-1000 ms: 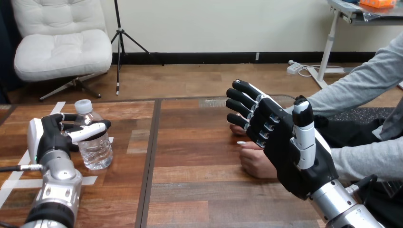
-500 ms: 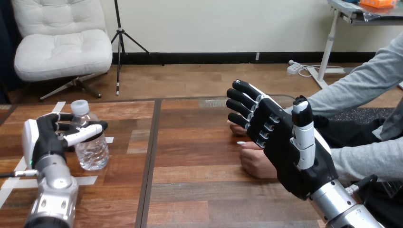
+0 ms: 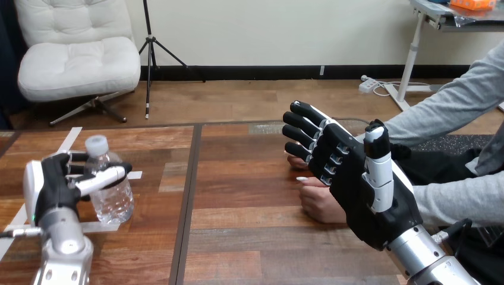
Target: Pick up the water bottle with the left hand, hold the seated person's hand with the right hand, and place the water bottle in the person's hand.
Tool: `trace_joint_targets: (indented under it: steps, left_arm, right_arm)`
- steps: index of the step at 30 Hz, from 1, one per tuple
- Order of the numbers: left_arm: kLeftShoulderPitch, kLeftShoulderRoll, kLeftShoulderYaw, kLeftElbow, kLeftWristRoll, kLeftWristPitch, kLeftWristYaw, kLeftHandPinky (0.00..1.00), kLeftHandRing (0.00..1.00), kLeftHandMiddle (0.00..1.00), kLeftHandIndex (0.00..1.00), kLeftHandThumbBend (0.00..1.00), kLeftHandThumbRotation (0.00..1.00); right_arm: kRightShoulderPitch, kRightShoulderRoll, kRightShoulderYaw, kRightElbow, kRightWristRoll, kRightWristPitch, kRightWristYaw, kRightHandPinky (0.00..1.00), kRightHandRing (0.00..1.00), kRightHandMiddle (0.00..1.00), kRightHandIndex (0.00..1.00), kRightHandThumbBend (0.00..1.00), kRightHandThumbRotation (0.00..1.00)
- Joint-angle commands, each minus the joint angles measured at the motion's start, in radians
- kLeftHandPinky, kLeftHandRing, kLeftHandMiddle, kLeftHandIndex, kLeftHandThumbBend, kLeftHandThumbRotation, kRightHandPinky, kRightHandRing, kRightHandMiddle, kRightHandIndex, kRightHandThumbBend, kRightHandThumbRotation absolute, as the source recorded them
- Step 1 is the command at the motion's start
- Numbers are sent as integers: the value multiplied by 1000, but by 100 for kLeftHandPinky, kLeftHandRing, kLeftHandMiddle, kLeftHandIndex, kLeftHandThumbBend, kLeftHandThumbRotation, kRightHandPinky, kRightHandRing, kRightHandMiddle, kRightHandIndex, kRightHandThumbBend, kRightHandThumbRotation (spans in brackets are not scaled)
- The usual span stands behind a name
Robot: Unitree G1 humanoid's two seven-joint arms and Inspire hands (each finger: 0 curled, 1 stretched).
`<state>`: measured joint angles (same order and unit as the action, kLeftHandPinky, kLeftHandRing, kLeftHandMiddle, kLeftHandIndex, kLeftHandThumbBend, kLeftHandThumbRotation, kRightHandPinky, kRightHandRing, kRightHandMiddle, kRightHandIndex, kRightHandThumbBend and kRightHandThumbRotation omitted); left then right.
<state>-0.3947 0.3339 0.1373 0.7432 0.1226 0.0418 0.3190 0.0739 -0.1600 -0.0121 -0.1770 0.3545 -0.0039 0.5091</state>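
Black left hand (image 3: 52, 185) around water bottle (image 3: 114, 203); right hand (image 3: 356, 184) upright, straight-fingered.

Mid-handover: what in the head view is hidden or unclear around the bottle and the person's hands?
Head view:
1. Person's nearer hand on the wooden table: partly covered by the black-and-white right hand; contact cannot be told.
2. Person's farther hand: the right hand hides all but fingertips.
3. Clear plastic water bottle in the left hand: base on or off the table, unclear from this angle.
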Motion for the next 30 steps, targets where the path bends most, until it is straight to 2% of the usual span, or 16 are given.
trace_joint_targets:
  steps: [1, 10, 19, 25, 30]
  left_arm:
    - [27, -15, 3, -370, -9, 43, -25, 33, 39, 45, 46, 76, 0]
    - [102, -25, 3, -540, -17, 98, -55, 32, 38, 44, 45, 76, 0]
    - [170, -29, 6, -682, -32, 124, -93, 32, 37, 43, 45, 75, 0]
    - [209, -36, 8, -774, -35, 151, -110, 31, 37, 42, 44, 75, 0]
    - [237, -40, 12, -831, -47, 147, -134, 31, 36, 42, 44, 75, 0]
  right_arm:
    - [-72, -3, -12, -2, 3, -26, -1, 94, 94, 92, 91, 92, 100]
    - [-93, -9, -19, 34, -7, -38, 1, 93, 93, 92, 90, 93, 100]
    - [-110, -19, -24, 67, -28, -50, -2, 91, 92, 91, 90, 93, 100]
    - [-129, -29, -29, 104, -45, -77, 8, 91, 92, 91, 90, 92, 100]
    - [-149, -37, -32, 145, -71, -113, 9, 92, 92, 91, 90, 91, 100]
